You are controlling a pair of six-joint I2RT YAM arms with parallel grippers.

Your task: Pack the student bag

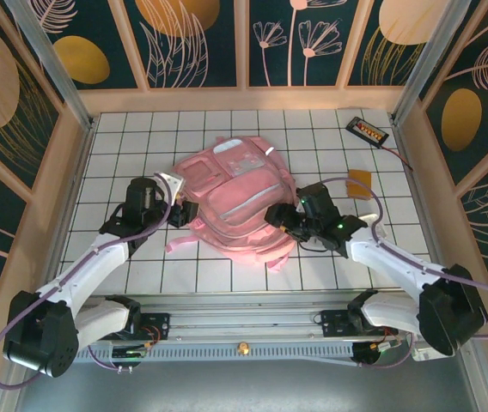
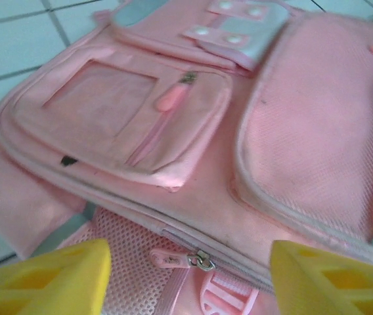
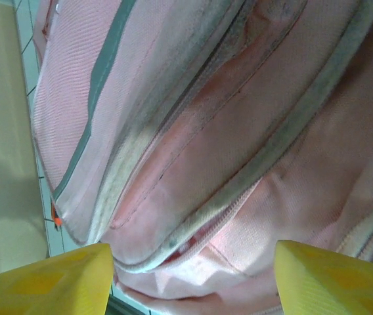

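- While the large soft pink fabric backpack (image 1: 235, 202) lies flat in the middle of the white gridded table (image 1: 141, 129) in the top external view, its long axis runs from the far side toward the arms, leaning a little to the right. The left gripper (image 1: 179, 210) sits at the bag's left flank and the right gripper (image 1: 280, 215) at its right flank, so the bag lies between them and neither arm is clearly nearer.
- From the left wrist, the backpack (image 2: 193, 131) spreads out directly ahead of and under the left gripper (image 2: 188, 252). The yellow fingers (image 2: 55, 279) stand apart and clamp nothing. A small metal zipper pull (image 2: 201, 261) on the bag's seam lies in the gap between them, just beyond the tips; I judge that pull to be the likely target.
- From the right wrist, the backpack (image 3: 226, 131) fills the space ahead of the right gripper (image 3: 193, 252), its grey-edged zipper seams running diagonally across the gap. These yellow fingers (image 3: 48, 282) are also spread and hold nothing, with the bag's folded edge lying between them.
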